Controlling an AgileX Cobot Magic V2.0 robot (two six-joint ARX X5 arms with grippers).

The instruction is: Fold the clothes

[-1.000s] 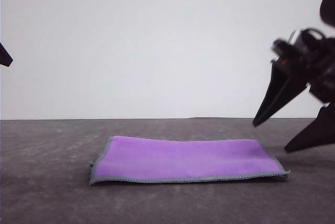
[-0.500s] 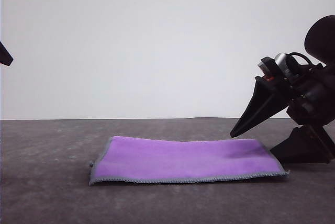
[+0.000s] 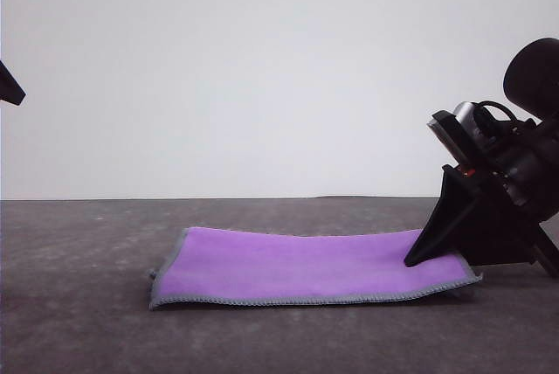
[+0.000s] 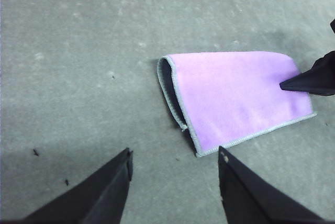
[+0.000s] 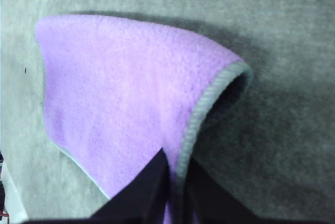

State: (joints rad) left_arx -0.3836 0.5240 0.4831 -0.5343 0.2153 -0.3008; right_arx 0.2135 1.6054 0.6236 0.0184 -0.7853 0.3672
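A: Report the position of the cloth (image 3: 306, 266).

B: It lies flat on the dark grey table (image 3: 79, 322), near the middle of the front view and reaching toward the right side. The purple face is up. It is folded in half: the left wrist view shows two layers at the open end, with the dark charcoal face on the inside between them (image 4: 172, 90). Light grey stitched edging (image 3: 297, 301) runs along the near edge and the left end.

A: State of the right gripper (image 5: 175, 174)?

B: It is down at the right end of the cloth. In the right wrist view its jaws are nearly closed, with the stitched edge of the cloth pinched between the two black fingers (image 5: 152, 187). The cloth rises from that grip in a slight arch, its edging curving up and away. In the front view one finger tip rests on the purple surface just inside the right end.

A: State of the left gripper (image 4: 175, 166)?

B: It is held above the table, well apart from the cloth. Its jaws are set wide and hold nothing; the left end of the cloth is seen beyond the gap between the fingers. In the front view only a small black tip appears at the left border (image 3: 9, 87).

A: Table surface condition?

B: Mottled grey, with a few small dark specks (image 4: 35, 152) near the left gripper.
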